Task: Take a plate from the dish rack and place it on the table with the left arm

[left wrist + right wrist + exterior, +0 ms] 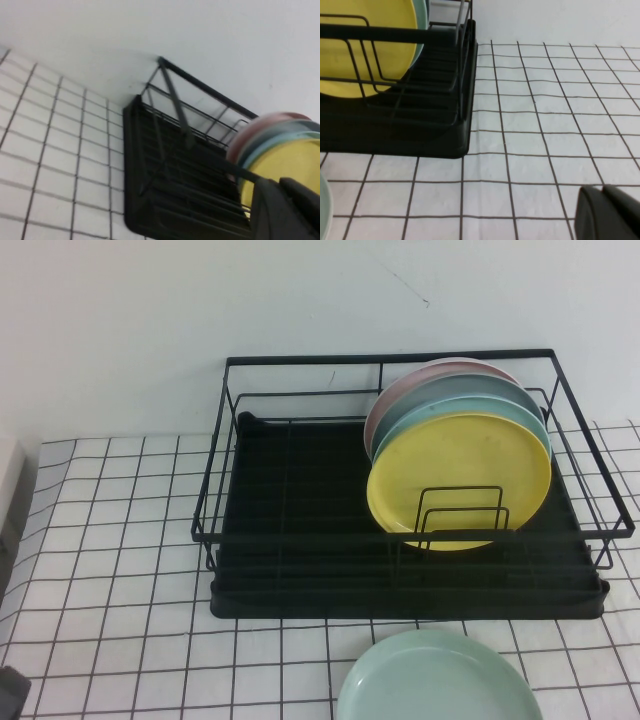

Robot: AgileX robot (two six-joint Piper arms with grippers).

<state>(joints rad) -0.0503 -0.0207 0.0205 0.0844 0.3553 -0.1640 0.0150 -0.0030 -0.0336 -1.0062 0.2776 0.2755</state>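
The yellow plate stands on edge at the front of a stack in the right part of the black wire dish rack. A light blue plate and a pink plate stand behind it. The rack sits on the white gridded table. My left gripper is shut and empty, off the rack's left side, facing the rack and the yellow plate. Only a dark piece of the left arm shows in the high view. My right gripper is shut and empty, low over the table right of the rack.
A mint-green plate lies flat on the table in front of the rack; its edge also shows in the right wrist view. A white wall rises right behind the rack. A grey object stands at the left edge.
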